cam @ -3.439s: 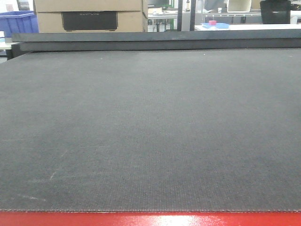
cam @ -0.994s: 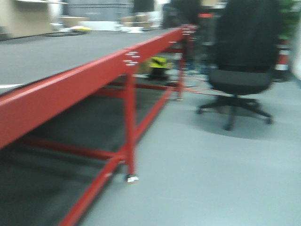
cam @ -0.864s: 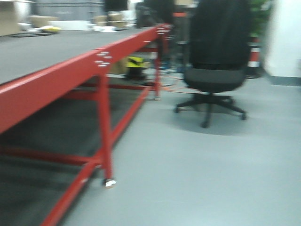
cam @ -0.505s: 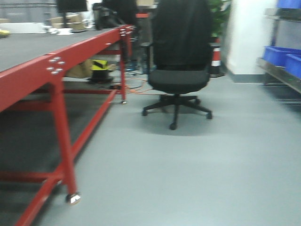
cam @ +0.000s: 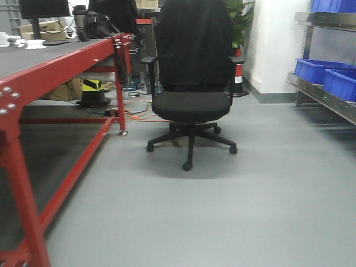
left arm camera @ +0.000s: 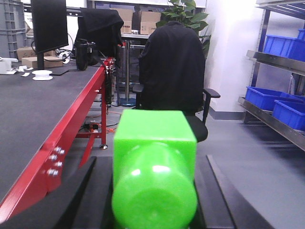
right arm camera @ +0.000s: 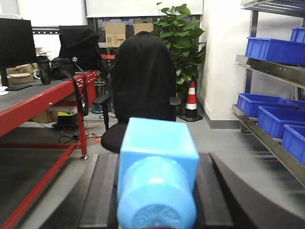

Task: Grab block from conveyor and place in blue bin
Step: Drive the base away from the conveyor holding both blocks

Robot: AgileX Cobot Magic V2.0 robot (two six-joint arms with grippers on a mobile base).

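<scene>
My left gripper (left arm camera: 153,193) is shut on a bright green block (left arm camera: 155,157), which fills the middle of the left wrist view. My right gripper (right arm camera: 155,195) is shut on a light blue block (right arm camera: 157,157). The conveyor (cam: 25,55), a dark grey belt in a red frame, runs along the left and also shows in the left wrist view (left arm camera: 33,109) and the right wrist view (right arm camera: 28,93). Blue bins (cam: 320,71) sit on a metal shelf at the right, and they also show in the left wrist view (left arm camera: 264,98) and the right wrist view (right arm camera: 259,106). Neither gripper shows in the front view.
A black office chair (cam: 190,103) with a jacket over its back stands on the grey floor straight ahead. A monitor (left arm camera: 48,28) and small items stand on the belt's far end. A traffic cone (right arm camera: 191,101) and a plant (right arm camera: 183,33) stand behind the chair.
The front view has swung right, away from the belt's surface, past the red frame. It now faces the chair, the floor and the shelf of blue bins.
</scene>
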